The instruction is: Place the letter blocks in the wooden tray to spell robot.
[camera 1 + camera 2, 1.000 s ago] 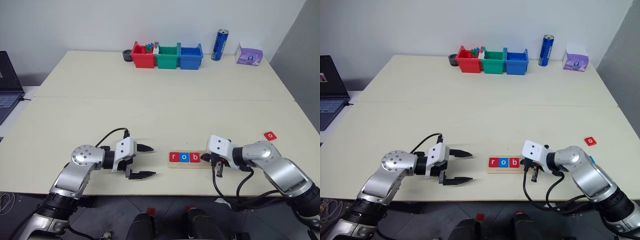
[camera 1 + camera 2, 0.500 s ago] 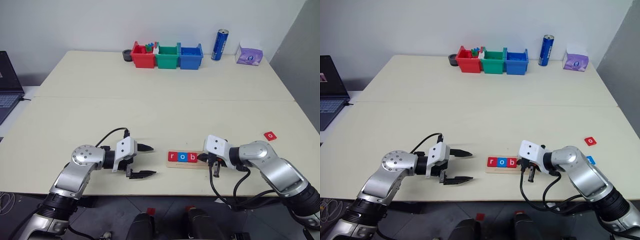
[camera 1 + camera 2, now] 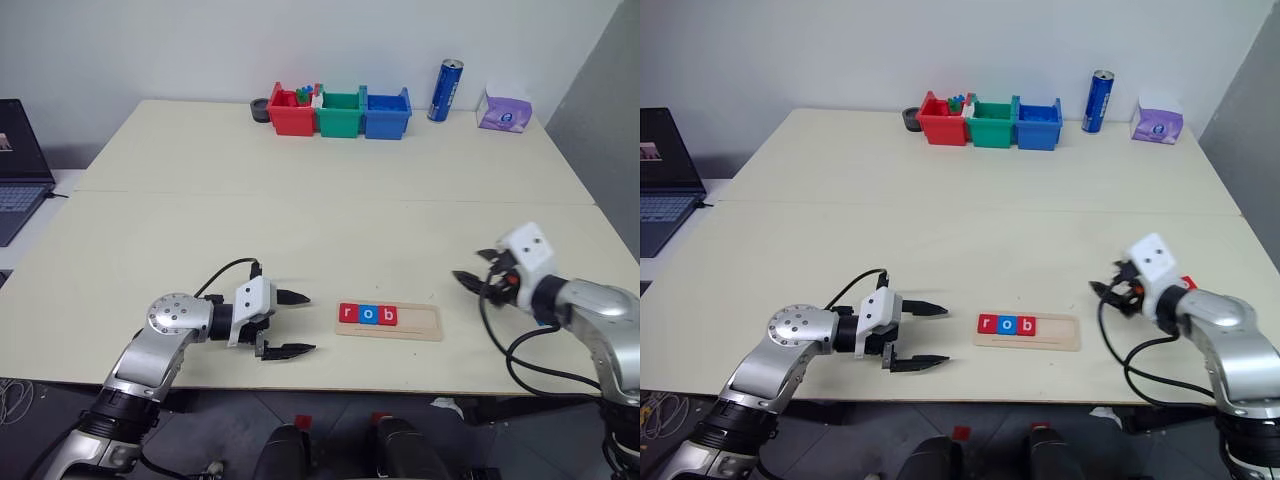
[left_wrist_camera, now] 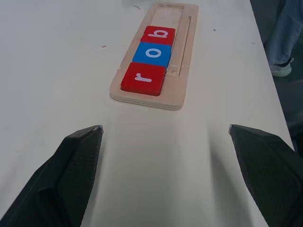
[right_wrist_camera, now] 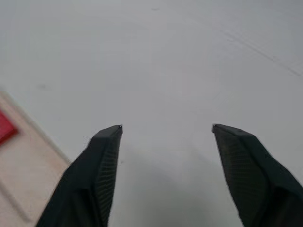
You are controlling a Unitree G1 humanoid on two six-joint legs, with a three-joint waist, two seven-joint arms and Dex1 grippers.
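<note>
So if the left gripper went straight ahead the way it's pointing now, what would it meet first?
Most likely the long pale-wood tray, at the end where the red square r tile sits. The open left gripper points along bare cream tabletop toward it, though it may pass just above.

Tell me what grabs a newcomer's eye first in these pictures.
The wooden tray near the table's front edge, holding three letter blocks reading r, o, b, its right part bare. Open black-fingered hands flank it: the left hand and the right hand. Red, green and blue bins line the far edge.
</note>
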